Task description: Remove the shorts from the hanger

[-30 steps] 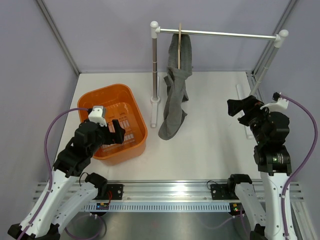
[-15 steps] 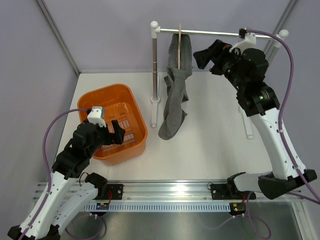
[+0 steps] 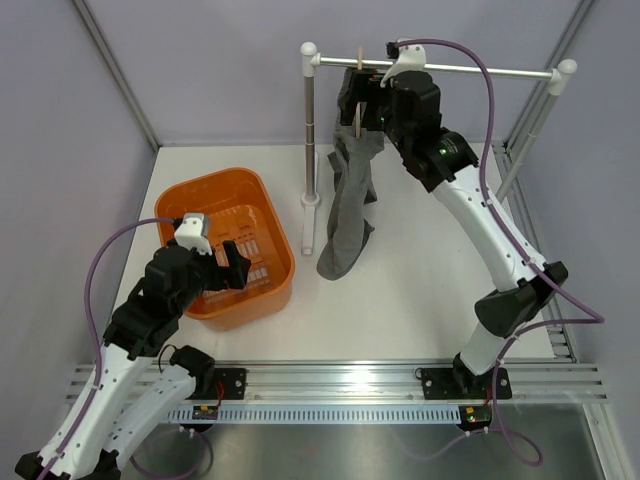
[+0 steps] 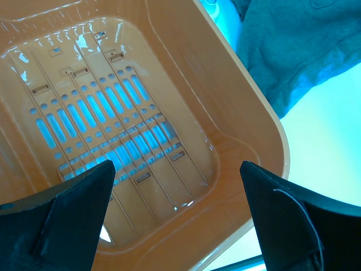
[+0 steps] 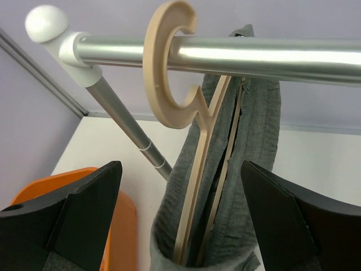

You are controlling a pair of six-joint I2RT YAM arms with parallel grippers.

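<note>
- Your right gripper (image 5: 179, 169) was at the silver metal rail (image 5: 271, 56), jaws apart, one on either side of the thin beige hanger (image 5: 153, 68).
- The dark grey fabric shorts (image 3: 350, 200) hung on that hanger, which hooked over the rail; their lower end reached the white tabletop (image 3: 420, 270), near the orange plastic basket (image 3: 283, 250).
- Your left gripper (image 4: 177, 169) hovered over the basket, jaws apart, holding nothing.

Beige hanger (image 5: 152, 68) hooked over silver rail (image 5: 271, 53), grey shorts (image 5: 256, 135) draped on it, end effector (image 5: 180, 166) spread wide
</note>
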